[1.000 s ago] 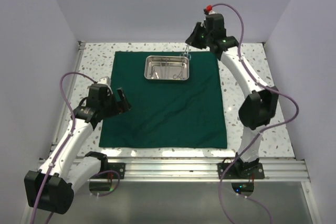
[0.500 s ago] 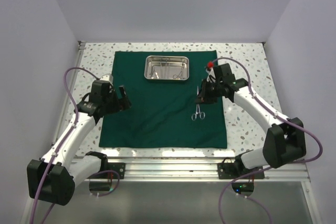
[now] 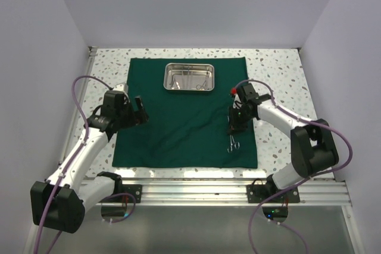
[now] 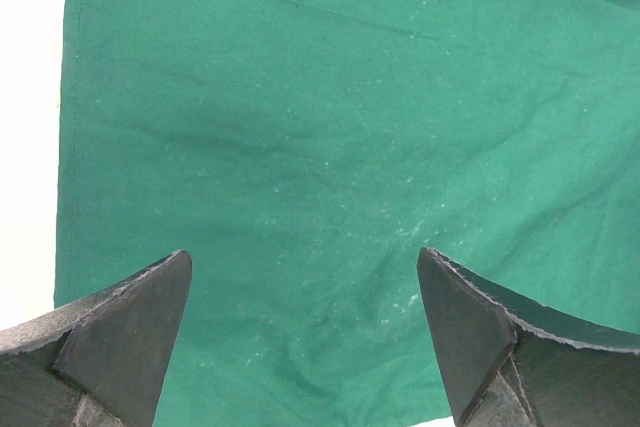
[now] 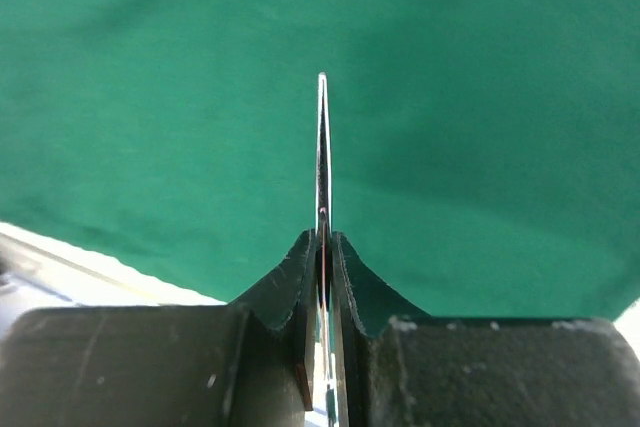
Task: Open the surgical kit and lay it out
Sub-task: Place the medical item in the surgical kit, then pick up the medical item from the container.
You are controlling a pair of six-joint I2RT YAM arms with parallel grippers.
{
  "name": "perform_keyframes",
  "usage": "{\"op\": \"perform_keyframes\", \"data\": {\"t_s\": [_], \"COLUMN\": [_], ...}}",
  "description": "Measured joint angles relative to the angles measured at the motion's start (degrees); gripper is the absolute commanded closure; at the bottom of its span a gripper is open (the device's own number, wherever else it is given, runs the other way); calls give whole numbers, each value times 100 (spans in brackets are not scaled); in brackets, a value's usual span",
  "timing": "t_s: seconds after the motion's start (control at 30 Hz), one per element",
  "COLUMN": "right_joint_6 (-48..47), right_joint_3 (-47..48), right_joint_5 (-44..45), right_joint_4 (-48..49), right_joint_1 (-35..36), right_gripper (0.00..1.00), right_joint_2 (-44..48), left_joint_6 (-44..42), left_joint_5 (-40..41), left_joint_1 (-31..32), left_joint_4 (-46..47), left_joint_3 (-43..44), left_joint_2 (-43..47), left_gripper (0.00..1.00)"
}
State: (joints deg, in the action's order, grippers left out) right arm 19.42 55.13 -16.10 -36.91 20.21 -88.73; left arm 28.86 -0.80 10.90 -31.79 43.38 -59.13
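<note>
Your L gripper hangs released, jaws spread wide w/ nothing between them, just inside the left hem of the dark green cloth. L wrist view shows that hem running straight down the left side w/ bare table beyond it, and the fingers over flat fabric. Cloth is opened out as one big square sheet w/ a few soft creases. Speckled table margin shows on its left, far and right sides, and the near hem sits close to the alu rail. Steel tray sits on the cloth at far centre, just inside the far hem, w/ small steel instruments in it, too small to tell which. Lots of open cloth between tray and near hem. Your R gripper is clenched on a scissor-handled clamp over the cloth near its right hem. Ring handles lie toward the near-right corner; can't tell if they touch the fabric. R wrist view shows the clamp edge-on, pinched between the pads, w/ cloth hem and pale surface at lower left.
</note>
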Motion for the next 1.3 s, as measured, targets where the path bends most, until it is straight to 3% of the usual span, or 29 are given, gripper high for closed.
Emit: {"op": "perform_keyframes", "data": {"t_s": [0.03, 0.07, 0.17, 0.27, 0.47, 0.7, 0.9, 1.13, 1.3], "right_joint_6": [0, 2, 44, 42, 55, 48, 92, 105, 109], "right_joint_3": [-59, -114, -184, -181, 334, 2476, 4763, 7412, 8303], "right_joint_5": [96, 210, 520, 807, 1528, 1818, 1764, 1759, 1904], "right_joint_4": [-28, -79, -260, -367, -986, -1357, -1213, -1550, -1692], "right_joint_1": [0, 0, -2, -2, 0, 13, 212, 450, 470], "right_gripper": [98, 66, 17, 1, 1, 4, 5, 8, 10], "right_joint_2": [0, 2, 20, 105, 339, 299, -1038, -3689, -4771], "left_joint_6": [-2, -13, -79, -164, -315, -317, -315, -304, -295], "left_joint_5": [0, 0, 63, 149, 284, 372, 422, 492, 612], "left_joint_1": [0, 0, 0, 0, 0, 0, 0, 0, 0], "left_joint_4": [2, 2, 9, 9, 11, 87, 87, 20, -136], "left_joint_3": [0, 0, 2, 2, 2, 0, -2, -4, 9], "left_joint_2": [0, -2, -39, -125, -181, -55, 2, 245, 455], "left_gripper": [1, 1, 1, 1, 1, 1, 2, 2, 2]}}
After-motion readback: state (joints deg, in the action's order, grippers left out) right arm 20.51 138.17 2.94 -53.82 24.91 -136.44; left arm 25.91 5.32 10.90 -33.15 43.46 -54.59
